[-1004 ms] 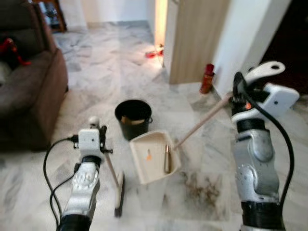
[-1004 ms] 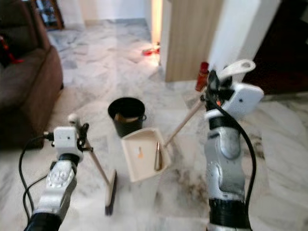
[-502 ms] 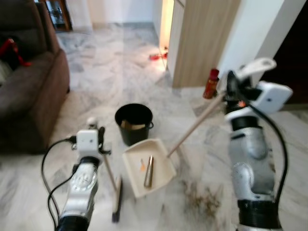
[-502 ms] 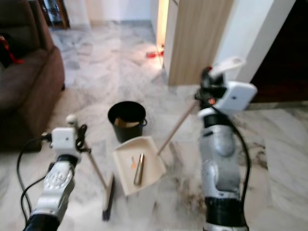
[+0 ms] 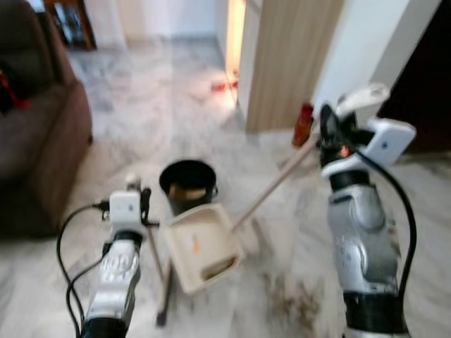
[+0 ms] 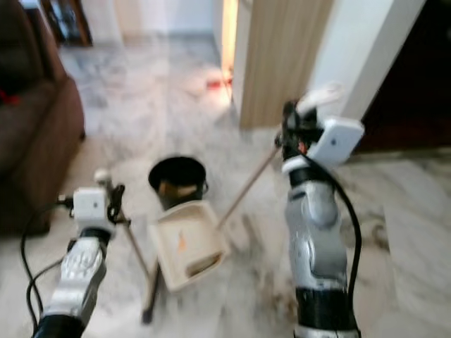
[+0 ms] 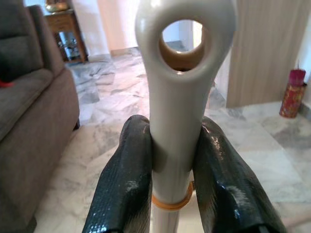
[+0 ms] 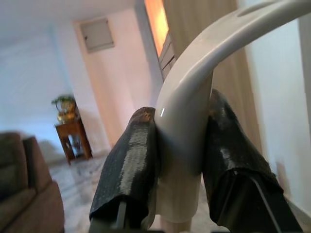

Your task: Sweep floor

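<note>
Left gripper (image 7: 172, 189) clamps the broom (image 5: 161, 282), right gripper (image 8: 182, 165) the dustpan (image 5: 203, 246) handle — pan loaded beside the black bin (image 5: 187, 184) — tipping it in looks next.

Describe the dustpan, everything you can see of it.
The dustpan is a cream, plastic-looking tray on a long pale handle that slants up to the right claw, shut on its curved grip. The tray looks tilted, beside the black bucket, with a small orange scrap and a dark object inside, blurred. The broom, in the left claw, stands just beside it; whether they touch is unclear.
</note>
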Controlling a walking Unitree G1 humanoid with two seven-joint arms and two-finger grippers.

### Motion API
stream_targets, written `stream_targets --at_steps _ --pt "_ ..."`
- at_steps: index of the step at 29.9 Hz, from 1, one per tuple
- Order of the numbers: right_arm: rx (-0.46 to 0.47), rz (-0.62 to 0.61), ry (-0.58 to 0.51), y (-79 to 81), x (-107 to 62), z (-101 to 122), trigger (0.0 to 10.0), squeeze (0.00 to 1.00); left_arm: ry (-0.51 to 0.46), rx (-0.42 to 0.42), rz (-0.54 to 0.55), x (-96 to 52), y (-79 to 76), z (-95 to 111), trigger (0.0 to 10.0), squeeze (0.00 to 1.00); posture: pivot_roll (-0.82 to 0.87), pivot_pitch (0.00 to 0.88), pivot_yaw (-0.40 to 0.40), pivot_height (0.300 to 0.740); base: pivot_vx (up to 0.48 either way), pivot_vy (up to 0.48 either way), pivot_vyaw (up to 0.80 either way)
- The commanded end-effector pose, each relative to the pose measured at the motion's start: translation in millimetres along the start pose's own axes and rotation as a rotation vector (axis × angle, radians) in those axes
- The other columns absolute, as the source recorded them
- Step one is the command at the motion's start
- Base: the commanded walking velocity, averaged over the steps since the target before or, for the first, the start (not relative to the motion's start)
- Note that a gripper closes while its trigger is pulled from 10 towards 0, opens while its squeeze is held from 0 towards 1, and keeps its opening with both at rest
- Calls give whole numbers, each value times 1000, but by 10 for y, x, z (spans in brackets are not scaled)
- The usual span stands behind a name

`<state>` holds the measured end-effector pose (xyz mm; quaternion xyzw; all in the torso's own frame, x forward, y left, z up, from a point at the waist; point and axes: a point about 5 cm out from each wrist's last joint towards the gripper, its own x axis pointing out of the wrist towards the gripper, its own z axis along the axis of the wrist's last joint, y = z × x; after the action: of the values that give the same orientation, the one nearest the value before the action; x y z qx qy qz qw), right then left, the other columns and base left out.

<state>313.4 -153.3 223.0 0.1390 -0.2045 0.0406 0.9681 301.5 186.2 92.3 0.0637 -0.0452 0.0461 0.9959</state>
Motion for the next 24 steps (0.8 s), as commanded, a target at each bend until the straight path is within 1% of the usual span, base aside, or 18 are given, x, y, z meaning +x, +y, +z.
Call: stream_targets --at_steps 1,7,13,24 --pt "0 3 -70 -3 21 168 10000 0 -54 4 -17 30 -58 109 10000 0 -15 0 9 740 285 0 0" --pt "-11 40 -79 64 39 190 10000 0 -54 3 -20 22 -63 109 10000 0 -13 0 6 740 283 0 0" --pt "-3 56 -80 79 34 194 10000 0 -53 2 -15 20 -66 110 10000 0 -13 0 4 740 285 0 659" --pt "23 59 -73 83 47 189 10000 0 -55 -4 -7 27 -60 120 10000 0 -9 0 -2 740 291 0 0"
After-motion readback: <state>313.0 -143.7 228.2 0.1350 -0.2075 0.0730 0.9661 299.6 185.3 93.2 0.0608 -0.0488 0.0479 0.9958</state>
